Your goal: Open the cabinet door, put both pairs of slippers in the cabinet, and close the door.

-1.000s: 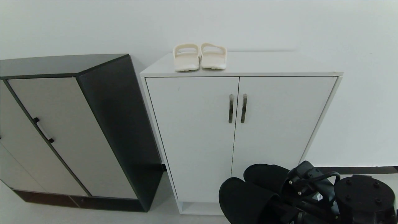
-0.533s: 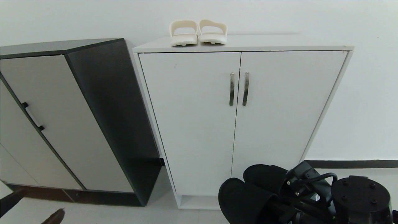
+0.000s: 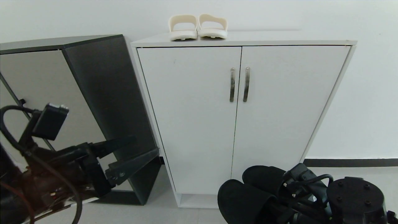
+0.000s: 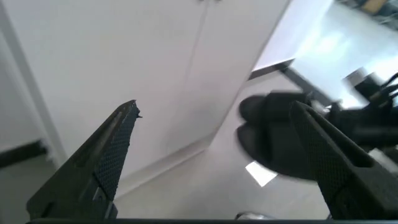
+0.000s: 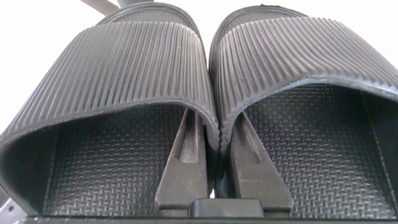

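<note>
My left gripper (image 3: 145,146), jaws wide, has just risen toward the shut cabinet (image 3: 192,124) while my right gripper (image 5: 214,143) clamps the black slippers (image 3: 248,193): door-opening looks next.

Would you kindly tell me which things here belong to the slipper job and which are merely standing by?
Job: white cabinet, closed; cream slippers on top; black slippers in the right gripper; left gripper, open.
Standing by: dark cabinet beside it.
</note>
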Robot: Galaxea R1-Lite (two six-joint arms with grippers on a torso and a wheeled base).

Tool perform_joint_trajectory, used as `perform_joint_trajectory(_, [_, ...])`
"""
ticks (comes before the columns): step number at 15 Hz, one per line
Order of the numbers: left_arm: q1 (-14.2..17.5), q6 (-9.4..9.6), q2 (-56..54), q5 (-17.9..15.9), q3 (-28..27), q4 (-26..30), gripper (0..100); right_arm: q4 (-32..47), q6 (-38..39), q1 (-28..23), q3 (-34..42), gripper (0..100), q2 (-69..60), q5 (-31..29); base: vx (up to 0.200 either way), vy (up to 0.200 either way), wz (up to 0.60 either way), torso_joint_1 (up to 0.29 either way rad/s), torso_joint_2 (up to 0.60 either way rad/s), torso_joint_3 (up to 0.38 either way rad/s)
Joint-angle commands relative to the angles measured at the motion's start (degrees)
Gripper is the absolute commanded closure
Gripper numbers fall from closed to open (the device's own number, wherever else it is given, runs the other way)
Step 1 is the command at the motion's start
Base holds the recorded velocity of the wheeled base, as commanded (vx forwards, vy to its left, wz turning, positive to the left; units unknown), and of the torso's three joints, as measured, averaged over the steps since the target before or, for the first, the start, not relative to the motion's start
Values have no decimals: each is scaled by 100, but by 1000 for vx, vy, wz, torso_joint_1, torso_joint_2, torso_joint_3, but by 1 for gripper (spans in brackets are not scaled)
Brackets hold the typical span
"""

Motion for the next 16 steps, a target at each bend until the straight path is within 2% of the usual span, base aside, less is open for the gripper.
perform_joint_trajectory(1, [-532,-236,940,19,-903,-33,0,-42,-27,4,-19,100,23,10,0,0,0,0,0,0])
perform_joint_trajectory(3, [-752,-236,1599,28,-1632,11,0,-69,-150,4,-10,100,40,18,0,0,0,0,0,0])
perform_joint_trajectory(7, [-1385,-236,2583,89,-2617,20,0,-218,-159,4,-1,100,84,273,0,0,0,0,0,0])
perform_joint_trajectory(9, [-1534,-236,3049,89,-3223,72,0,-289,-159,-5,8,100,128,326,0,0,0,0,0,0])
perform_joint_trajectory(10, [-1587,-227,3339,72,-3812,371,0,-297,-159,-5,16,100,137,326,0,0,0,0,0,0])
perform_joint_trajectory(13, [-1578,-271,3770,-350,-4963,1215,0,-297,-159,-5,16,100,137,326,0,0,0,0,0,0])
perform_joint_trajectory(14, [-1525,-342,3910,-535,-5385,1505,0,-297,-159,-5,16,100,137,344,0,0,0,0,0,0])
perform_joint_trajectory(16, [-1385,-403,4068,-1132,-5878,1892,0,-297,-159,-14,8,100,155,344,0,0,0,0,0,0])
